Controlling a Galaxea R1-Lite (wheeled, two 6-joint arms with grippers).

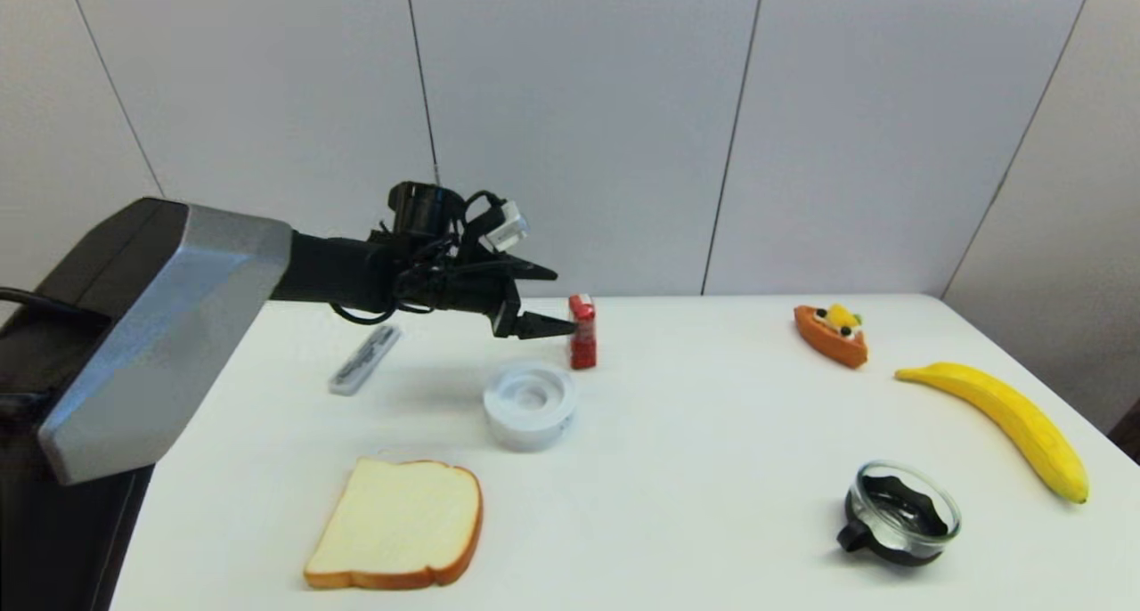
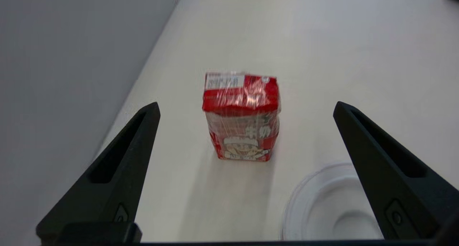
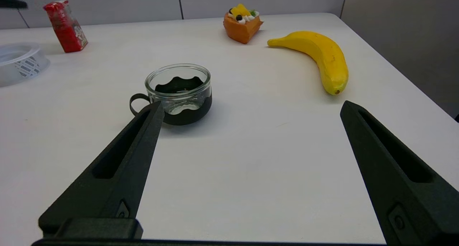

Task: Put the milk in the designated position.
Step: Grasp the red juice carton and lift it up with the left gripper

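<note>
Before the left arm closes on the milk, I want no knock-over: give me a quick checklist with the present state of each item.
1. Milk upright on the table: ok.
2. Left pincer open wide: ok.
3. Milk centred between its fingers: ok.
4. Fingers alongside the carton: not ok, it stands beyond the tips.
5. White round container apart from the milk: ok.
6. Right pincer open, away, near the glass cup: ok.

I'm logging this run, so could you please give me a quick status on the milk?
Left gripper open, jaws just short of the milk, not touching. Milk upright on table. Right gripper open, parked low near glass cup. White round container just beside the milk.
</note>
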